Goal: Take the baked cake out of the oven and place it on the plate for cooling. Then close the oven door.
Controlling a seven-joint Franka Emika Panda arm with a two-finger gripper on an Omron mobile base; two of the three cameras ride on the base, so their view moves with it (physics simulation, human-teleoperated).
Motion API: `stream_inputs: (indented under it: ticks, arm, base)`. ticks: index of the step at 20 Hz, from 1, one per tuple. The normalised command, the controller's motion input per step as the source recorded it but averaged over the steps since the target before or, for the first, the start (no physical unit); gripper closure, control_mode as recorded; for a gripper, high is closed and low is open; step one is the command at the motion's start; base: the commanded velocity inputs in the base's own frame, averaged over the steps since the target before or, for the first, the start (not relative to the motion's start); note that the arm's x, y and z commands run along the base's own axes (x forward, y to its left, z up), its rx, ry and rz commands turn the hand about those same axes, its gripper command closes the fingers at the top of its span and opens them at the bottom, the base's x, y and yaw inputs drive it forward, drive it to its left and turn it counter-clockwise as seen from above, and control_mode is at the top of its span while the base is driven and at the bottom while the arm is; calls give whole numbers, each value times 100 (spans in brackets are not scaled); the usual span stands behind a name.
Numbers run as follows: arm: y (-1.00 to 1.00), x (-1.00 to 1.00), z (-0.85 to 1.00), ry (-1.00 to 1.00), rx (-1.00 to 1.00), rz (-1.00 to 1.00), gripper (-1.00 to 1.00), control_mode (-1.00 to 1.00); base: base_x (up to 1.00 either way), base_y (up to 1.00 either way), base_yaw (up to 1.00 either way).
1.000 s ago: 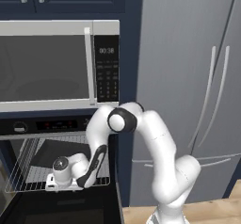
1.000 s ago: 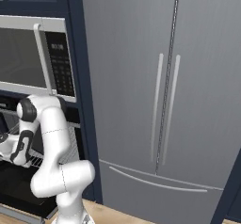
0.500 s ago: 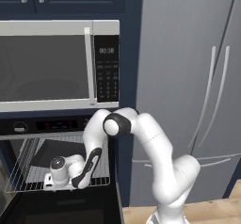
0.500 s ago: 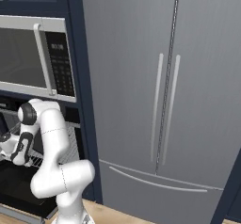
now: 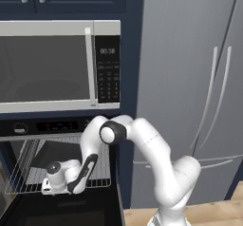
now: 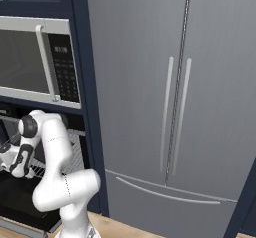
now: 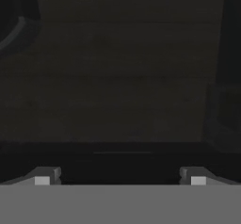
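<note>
The arm reaches low into the open oven [image 5: 57, 161], with the gripper [image 7: 120, 176] at the front edge of the pulled-out wire rack [image 5: 28, 170] and its jaws spread wide with nothing between them, looking down onto the dark glass of the open oven door. The cake cannot be made out there, and no plate is to be seen; the oven door [image 5: 61, 215] hangs open below the rack. To do this reach well, I judge the hand should go in level above the rack wires, jaws kept wide until the cake's edge sits clearly between the tips, and clear of the oven's side wall.
</note>
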Motion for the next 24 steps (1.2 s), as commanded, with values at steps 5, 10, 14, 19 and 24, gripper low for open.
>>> stream_inputs:
  ticks: [5, 10, 14, 19, 24]
  arm:
    - [24, 20, -24, 1, -5, 0, -100, -100]
    - [7, 38, -7, 0, -4, 0, -100, -100]
    - [1, 39, -1, 0, -3, 0, -100, -100]
    - [12, 36, -1, -8, -7, 0, -100, -100]
    - [16, 40, -2, -14, -9, 0, -100, -100]
  base:
    - [0, 0, 0]
    - [0, 0, 0]
    - [0, 0, 0]
    - [0, 0, 0]
    - [0, 0, 0]
